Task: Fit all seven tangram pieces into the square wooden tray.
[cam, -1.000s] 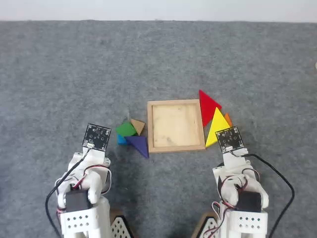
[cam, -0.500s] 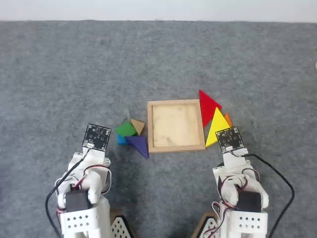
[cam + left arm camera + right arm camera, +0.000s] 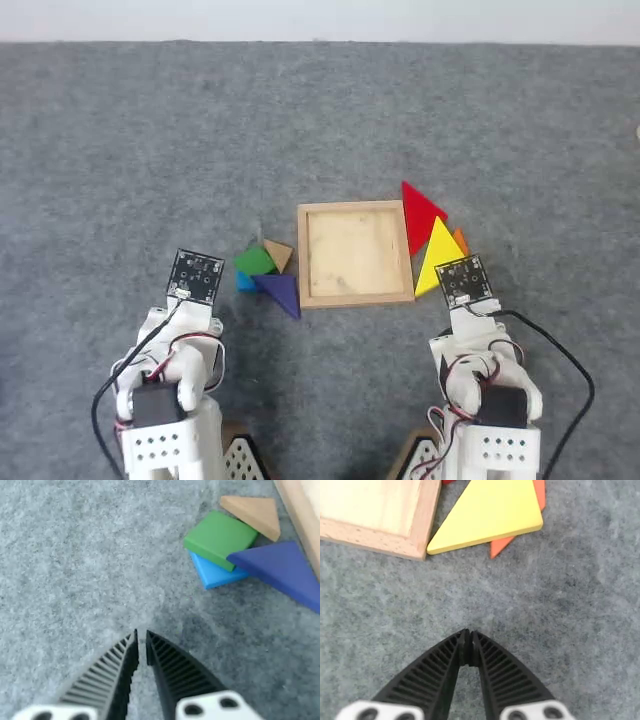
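Tray (image 3: pixel 303 255), square, of pale wood with a raised rim, lay flat at the middle of a tabletop (image 3: pixel 320 120) covered in grey felt-like fabric; a pale wall (image 3: pixel 320 20) bordered the far edge. On the left arm's side lay a green square (image 3: pixel 253 261), a tan triangle (image 3: pixel 279 254), a purple triangle (image 3: pixel 280 290) and a blue piece (image 3: pixel 245 282) partly under the green and purple. On the right arm's side lay a red triangle (image 3: pixel 420 213) and a yellow triangle (image 3: pixel 438 255) resting on an orange piece (image 3: pixel 461 240). The left gripper (image 3: pixel 141 636) had fingers almost closed, a thin slit between them; the right gripper (image 3: pixel 469 632) had fingers closed tip to tip.
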{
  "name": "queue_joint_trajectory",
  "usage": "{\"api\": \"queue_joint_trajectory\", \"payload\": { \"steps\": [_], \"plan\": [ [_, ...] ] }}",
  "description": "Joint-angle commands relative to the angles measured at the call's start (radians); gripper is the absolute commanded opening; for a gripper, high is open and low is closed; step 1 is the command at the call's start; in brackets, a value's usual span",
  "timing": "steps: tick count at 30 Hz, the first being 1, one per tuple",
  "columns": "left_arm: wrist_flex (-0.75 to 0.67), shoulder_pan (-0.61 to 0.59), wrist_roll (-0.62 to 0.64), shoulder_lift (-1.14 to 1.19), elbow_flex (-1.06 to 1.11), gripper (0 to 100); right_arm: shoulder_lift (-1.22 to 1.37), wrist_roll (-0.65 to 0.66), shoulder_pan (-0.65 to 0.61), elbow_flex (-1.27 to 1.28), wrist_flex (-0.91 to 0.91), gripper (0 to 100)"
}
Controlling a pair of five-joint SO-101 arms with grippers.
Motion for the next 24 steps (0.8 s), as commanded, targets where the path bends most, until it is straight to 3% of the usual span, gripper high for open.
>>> {"api": "queue_joint_trajectory", "payload": {
  "steps": [1, 5, 13, 16, 19, 24],
  "plan": [
    [0.003, -0.002, -0.008, -0.015, -0.008, 3, -0.012, 0.006, -0.051, 0.018, 0.008, 0.6],
    [0.003, 0.018, -0.008, -0.015, -0.008, 3, -0.013, 0.008, -0.128, 0.018, 0.021, 0.6],
    [0.003, 0.196, -0.009, -0.017, -0.008, 3, -0.013, 0.012, -0.185, 0.014, 0.019, 0.6],
    [0.002, 0.196, -0.011, -0.017, -0.008, 3, -0.015, 0.035, -0.090, 0.009, -0.013, 0.6],
    [0.002, 0.190, -0.018, -0.017, -0.008, 3, -0.015, 0.150, 0.028, -0.014, -0.140, 0.6],
    [-0.040, 0.143, -0.259, -0.018, -0.008, 3, -0.013, 0.229, 0.154, -0.112, -0.191, 0.6]
  ]
}}
